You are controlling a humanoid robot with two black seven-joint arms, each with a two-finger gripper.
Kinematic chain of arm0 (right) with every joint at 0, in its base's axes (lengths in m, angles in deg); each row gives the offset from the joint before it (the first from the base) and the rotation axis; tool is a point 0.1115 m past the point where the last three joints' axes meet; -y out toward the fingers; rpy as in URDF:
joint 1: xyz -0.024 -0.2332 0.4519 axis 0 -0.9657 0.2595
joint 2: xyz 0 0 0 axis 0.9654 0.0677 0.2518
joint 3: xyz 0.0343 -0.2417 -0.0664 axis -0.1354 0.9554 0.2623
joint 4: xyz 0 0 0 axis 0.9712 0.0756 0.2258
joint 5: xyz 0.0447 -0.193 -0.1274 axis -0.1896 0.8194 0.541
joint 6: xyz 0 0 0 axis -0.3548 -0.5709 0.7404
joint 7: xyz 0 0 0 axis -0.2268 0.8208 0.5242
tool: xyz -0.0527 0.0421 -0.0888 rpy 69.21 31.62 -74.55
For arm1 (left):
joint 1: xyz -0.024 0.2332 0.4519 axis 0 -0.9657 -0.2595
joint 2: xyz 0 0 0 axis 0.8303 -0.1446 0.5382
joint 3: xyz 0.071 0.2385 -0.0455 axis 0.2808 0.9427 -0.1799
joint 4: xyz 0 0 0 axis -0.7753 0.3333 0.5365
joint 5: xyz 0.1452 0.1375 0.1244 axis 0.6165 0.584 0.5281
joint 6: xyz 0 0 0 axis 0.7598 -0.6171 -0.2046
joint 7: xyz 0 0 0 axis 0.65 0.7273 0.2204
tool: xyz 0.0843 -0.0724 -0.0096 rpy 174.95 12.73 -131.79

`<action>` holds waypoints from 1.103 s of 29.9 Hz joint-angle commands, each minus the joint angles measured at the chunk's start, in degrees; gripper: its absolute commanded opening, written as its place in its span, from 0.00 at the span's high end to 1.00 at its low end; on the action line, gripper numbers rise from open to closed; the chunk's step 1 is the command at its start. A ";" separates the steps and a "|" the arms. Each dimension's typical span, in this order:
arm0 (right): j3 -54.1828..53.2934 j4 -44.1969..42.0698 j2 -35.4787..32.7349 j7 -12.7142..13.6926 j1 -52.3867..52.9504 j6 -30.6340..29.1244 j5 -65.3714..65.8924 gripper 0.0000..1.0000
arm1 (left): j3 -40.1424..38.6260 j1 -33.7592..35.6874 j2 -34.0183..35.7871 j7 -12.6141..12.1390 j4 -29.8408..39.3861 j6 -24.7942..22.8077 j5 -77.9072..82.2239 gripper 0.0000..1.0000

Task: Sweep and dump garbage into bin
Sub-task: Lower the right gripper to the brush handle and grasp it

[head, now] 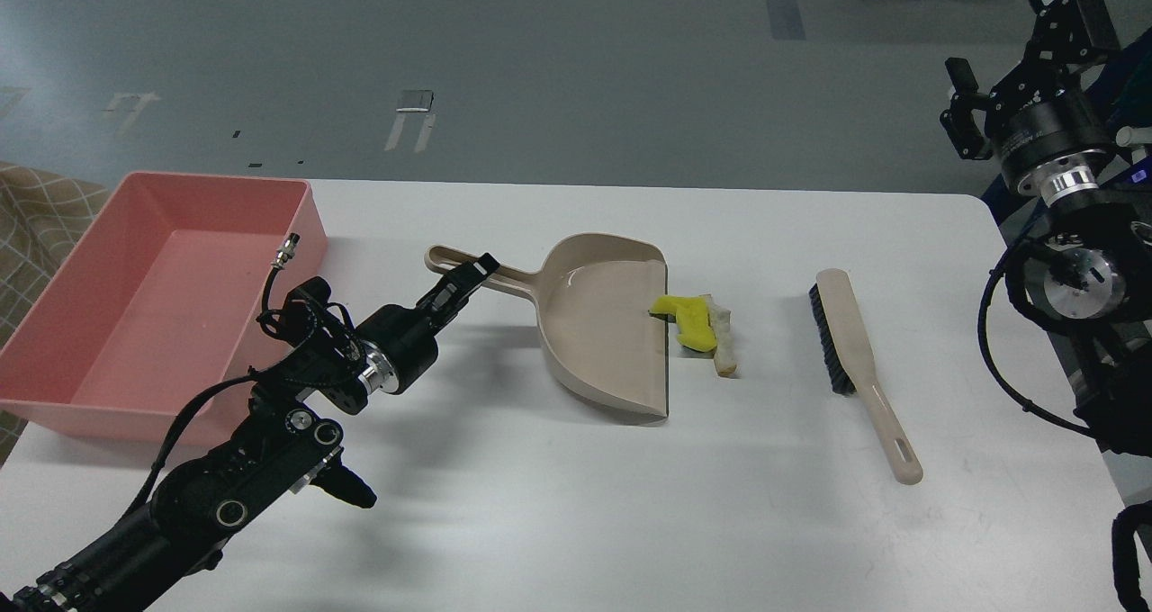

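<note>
table (576,522) holds bin (135,324), dustpan (603,324), garbage (697,324), brush (859,369)

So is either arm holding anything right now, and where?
The left gripper is at the beige plastic dustpan's handle, but a closed grip cannot be confirmed. The right gripper holds nothing.

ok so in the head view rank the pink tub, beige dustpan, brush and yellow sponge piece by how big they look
1. Pink rectangular plastic tub
2. Beige plastic dustpan
3. Beige dark-bristled brush
4. Small yellow spongy piece
</note>
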 commanded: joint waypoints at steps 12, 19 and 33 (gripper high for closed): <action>30.81 31.36 -39.23 2.12 -0.49 -0.18 5.69 0.00 | 0.00 0.05 -0.07 0.08 0.04 -0.03 -0.04 1.00; 42.24 41.22 -53.13 2.12 -0.93 -0.18 13.68 0.00 | 0.00 0.05 -0.68 0.08 0.04 -0.03 -0.04 1.00; 52.90 41.41 -51.58 5.46 -1.81 2.37 27.15 0.00 | 0.00 0.14 -0.95 0.17 0.12 -0.12 -0.04 1.00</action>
